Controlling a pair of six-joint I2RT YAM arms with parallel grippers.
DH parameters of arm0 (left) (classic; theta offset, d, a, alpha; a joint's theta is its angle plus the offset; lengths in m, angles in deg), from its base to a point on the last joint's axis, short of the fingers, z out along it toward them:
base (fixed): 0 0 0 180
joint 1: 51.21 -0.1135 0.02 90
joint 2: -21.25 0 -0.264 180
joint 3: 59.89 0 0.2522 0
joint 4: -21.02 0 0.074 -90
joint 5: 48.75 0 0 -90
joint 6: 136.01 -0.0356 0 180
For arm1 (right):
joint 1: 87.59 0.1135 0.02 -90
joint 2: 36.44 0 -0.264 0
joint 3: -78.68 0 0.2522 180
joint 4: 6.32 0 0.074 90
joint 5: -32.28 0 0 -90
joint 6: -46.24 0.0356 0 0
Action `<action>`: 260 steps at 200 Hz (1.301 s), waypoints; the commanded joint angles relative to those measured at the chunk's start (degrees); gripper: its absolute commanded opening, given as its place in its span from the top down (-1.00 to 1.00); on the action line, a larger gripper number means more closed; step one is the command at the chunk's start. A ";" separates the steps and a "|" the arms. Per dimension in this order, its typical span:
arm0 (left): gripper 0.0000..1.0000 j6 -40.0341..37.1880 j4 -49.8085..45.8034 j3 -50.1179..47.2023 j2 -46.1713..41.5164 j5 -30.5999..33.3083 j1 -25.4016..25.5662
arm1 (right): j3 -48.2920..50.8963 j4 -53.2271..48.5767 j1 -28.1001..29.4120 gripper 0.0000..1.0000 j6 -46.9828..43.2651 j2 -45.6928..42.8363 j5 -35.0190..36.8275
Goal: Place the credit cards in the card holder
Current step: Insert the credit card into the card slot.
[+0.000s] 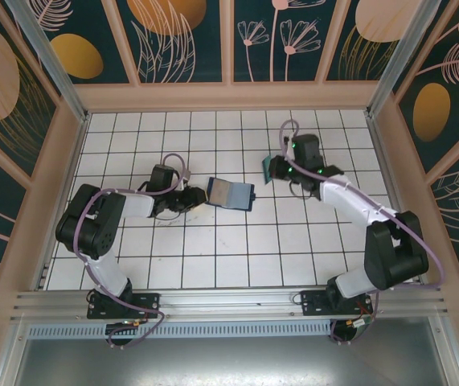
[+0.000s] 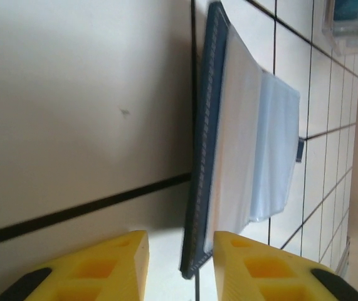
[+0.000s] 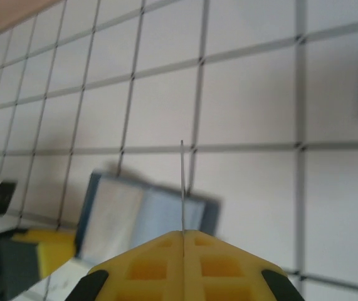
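The card holder (image 1: 231,194) lies open on the white tiled table, dark navy outside with a grey-blue lining. My left gripper (image 1: 196,198) is at its left edge. In the left wrist view the holder's navy edge (image 2: 197,213) stands between the yellow fingers (image 2: 119,266), with a gap still showing on the left side. My right gripper (image 1: 281,172) hovers right of and above the holder, shut on one thin credit card (image 3: 182,182) seen edge-on. Below that card lies the open card holder (image 3: 147,216).
A clear plastic rack (image 2: 354,25) with something blue in it stands beyond the holder's far end, beside the right gripper in the top view (image 1: 268,169). Patterned walls enclose the table on three sides. The arm bases sit at the near edge.
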 commanded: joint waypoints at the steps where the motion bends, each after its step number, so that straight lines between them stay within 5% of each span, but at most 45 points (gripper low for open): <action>1: 0.37 -1.54 -2.17 1.70 1.89 -2.95 2.47 | 3.43 11.34 2.68 1.00 8.72 1.86 -8.33; 58: 0.52 -1.31 -2.33 3.07 3.86 -3.47 3.33 | 6.46 21.62 3.67 1.00 13.16 13.25 -17.04; 75: 0.01 -1.92 -3.54 3.24 2.63 -0.88 3.26 | 6.78 24.38 3.39 1.00 13.58 16.59 -19.49; 124: -0.15 1.15 0.09 2.80 -1.06 6.67 2.36 | 4.74 24.03 2.78 1.00 12.28 20.10 -22.30; 152: 0.07 -3.12 -5.88 6.16 0.75 16.31 2.54 | 4.13 24.33 2.32 1.00 12.45 21.37 -23.55; 191: 0.64 -2.18 -3.85 6.66 3.74 12.16 2.56 | 3.95 28.53 1.90 1.00 13.58 24.58 -27.17; 260: 1.00 -2.01 -2.32 6.20 4.68 10.67 2.53 | 4.22 33.63 1.63 1.00 13.25 27.76 -31.05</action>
